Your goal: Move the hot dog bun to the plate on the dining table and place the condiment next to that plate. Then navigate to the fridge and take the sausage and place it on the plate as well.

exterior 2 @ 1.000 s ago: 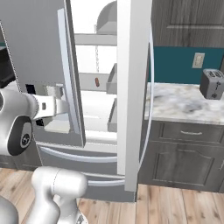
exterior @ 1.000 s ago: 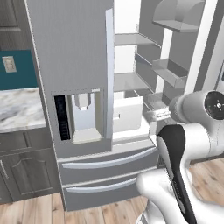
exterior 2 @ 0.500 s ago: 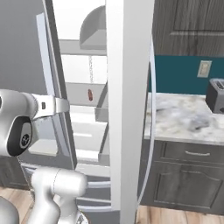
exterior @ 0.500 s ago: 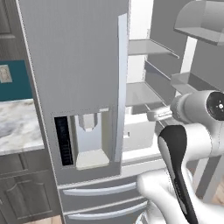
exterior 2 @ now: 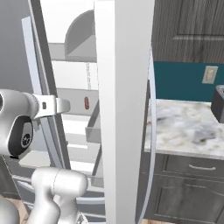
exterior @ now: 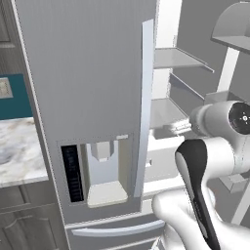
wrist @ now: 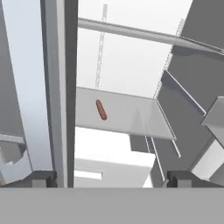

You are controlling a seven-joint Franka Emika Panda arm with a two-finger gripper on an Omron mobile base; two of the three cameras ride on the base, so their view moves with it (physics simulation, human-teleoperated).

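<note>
So the sausage (wrist: 101, 110) was lying on a grey shelf (wrist: 127, 116) inside the open fridge (exterior: 93, 97), well apart from the gripper (wrist: 109, 179), up ahead and a bit left of center between its wide-apart, empty fingertips (wrist: 43, 178).

arm (exterior: 215, 161): glossy white shells | joints: black bands | round black end caps

place: kitchen | signs: fridge (exterior: 93, 97), marble counter (exterior 2: 188, 127), grey cabinets (exterior 2: 192, 192)
</note>
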